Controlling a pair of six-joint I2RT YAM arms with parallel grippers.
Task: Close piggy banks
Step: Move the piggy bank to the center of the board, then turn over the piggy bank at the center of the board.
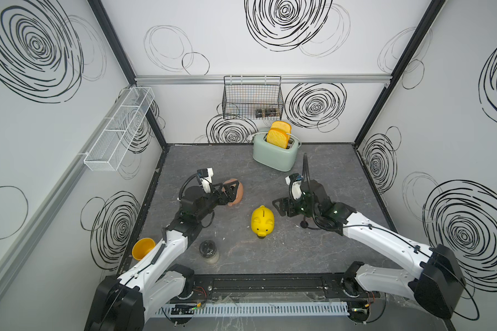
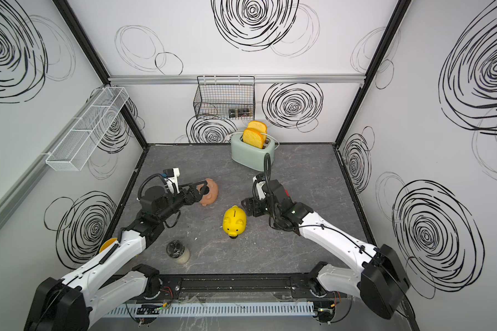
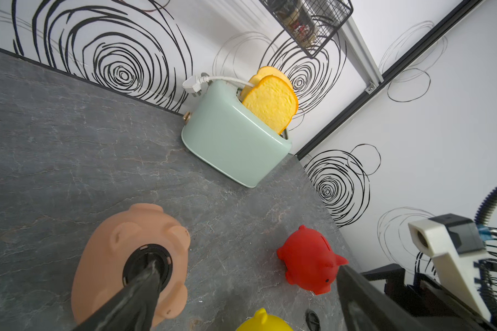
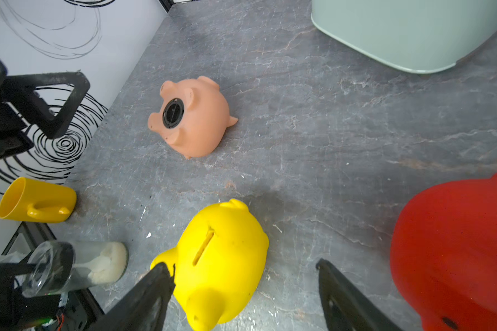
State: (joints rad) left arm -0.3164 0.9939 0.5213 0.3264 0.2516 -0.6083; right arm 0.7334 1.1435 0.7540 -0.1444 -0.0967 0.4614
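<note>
two arms, the left arm (image 1: 171, 243) and right arm (image 1: 385, 238), with glossy white shells, black joints and bulky black bases; thin black cables (image 1: 356, 226) along them, a ribbed black hose (image 1: 306, 169) at the right wrist, black triangular fingers (image 1: 280, 206)

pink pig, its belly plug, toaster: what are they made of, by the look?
Pink pig: likely soft plastic or vinyl, matte; even colour, no glints, moulded ears and feet.
Plug: black, probably hard plastic; concentric rings, slight sheen.
Toaster: glossy mint shell, painted metal or plastic; soft highlights along its edges, cannot tell which.
</note>
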